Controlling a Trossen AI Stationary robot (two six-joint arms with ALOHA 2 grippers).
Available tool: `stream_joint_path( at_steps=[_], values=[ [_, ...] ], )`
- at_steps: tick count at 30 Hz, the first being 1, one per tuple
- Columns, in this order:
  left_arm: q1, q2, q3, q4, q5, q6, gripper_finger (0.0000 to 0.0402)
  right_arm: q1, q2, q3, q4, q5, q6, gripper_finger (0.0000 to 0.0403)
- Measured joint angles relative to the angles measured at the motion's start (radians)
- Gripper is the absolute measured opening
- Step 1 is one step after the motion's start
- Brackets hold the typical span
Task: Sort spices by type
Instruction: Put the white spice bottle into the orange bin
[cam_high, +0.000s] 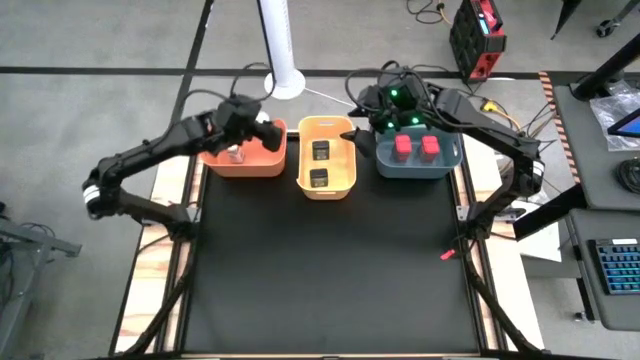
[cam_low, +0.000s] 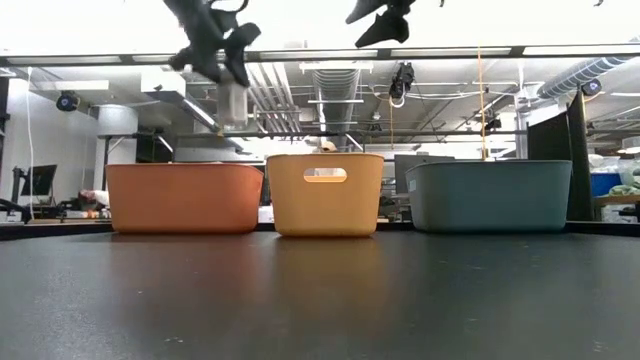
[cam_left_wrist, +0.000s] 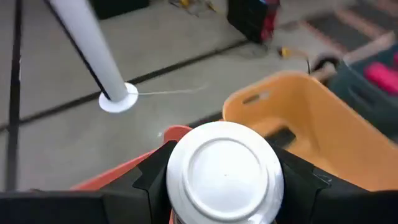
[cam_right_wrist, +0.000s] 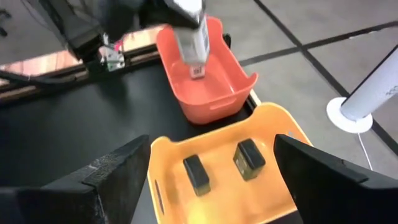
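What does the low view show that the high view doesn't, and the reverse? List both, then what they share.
Only the low view: that the clear jar in the left pincer hangs well above the orange bin.

Only the high view: two black boxes in the yellow bin, two red boxes in the blue bin, a red stick on the mat.

Both: three bins in a row, and the right pincer open, empty.

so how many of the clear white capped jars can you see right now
2. One jar is held by the left end effector above the orange-red bin. The other jar lies inside that bin, under the first. Nothing suggests more are hidden.
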Motion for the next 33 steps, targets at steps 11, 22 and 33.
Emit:
stream_joint_path(
  at_steps=[11,22,33],
  values=[
    [0.097,0.030,-0.312,0.202,-0.148,-0.331,0.0181,0.000,0.000,-0.042,0.085,-0.003,0.001,0.0318],
    [0.108,0.197,-0.279,0.223,-0.179,-0.441,0.0181,0.001,0.000,-0.046,0.093,-0.002,0.016,0.0324],
    [0.120,0.264,-0.283,0.206,-0.170,-0.494,0.0181,0.001,0.000,-0.057,0.092,-0.002,0.016,0.0322]
  ],
)
